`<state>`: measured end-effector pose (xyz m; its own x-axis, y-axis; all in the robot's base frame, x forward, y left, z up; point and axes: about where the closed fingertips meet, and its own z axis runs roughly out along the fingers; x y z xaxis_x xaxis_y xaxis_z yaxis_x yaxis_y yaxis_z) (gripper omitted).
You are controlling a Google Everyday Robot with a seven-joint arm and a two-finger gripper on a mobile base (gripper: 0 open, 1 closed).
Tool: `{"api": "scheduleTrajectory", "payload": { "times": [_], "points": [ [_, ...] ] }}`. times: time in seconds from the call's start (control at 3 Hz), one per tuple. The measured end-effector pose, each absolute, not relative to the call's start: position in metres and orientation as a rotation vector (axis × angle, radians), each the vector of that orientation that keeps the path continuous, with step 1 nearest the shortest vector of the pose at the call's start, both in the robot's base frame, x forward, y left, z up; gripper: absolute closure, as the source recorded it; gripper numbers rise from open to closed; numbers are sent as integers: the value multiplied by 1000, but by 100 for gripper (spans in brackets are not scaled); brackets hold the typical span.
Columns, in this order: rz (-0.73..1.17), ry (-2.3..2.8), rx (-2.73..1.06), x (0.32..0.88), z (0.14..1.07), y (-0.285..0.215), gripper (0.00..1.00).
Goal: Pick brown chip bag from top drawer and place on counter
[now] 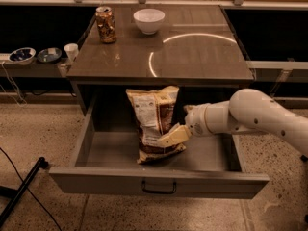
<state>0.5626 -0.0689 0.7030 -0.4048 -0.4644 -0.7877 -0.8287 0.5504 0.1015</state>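
The brown chip bag (153, 115) is in the top drawer (108, 150), which is pulled fully open. It sits near the middle of the drawer floor, its lower end towards the front panel and its cream top edge reaching up to the front edge of the counter (202, 57). A pale label panel covers its upper left part; the print on it is too small to read.

The gripper (170, 137) is inside the drawer, against the bag's lower right edge and overlapping it in this view. It is wide open, but whether it has hold of the bag, I cannot tell. The white arm (260, 112) reaches in from the right, over the drawer's right side wall. A dark curved handle (159, 188) is on the drawer's front panel.

On the counter, towards the back, a drink can (106, 25) stands at the left, its printing unreadable, with a white bowl (148, 20) just to its right. A bright ring of light (166, 44) is reflected in the glossy top.

To the left, on a lower ledge, are two small dishes (21, 55) (49, 55) and a white cup (71, 51). A black bar (21, 191) lies slanted on the speckled floor (43, 124) at the lower left.
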Motion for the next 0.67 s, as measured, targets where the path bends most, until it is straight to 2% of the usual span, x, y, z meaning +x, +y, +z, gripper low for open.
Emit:
{"api": "scheduleTrajectory", "payload": {
  "times": [0.33,0.67],
  "points": [
    [816,2113,-982,538,686,-51,18],
    [937,2113,-958,530,684,-33,41]
  ]
}}
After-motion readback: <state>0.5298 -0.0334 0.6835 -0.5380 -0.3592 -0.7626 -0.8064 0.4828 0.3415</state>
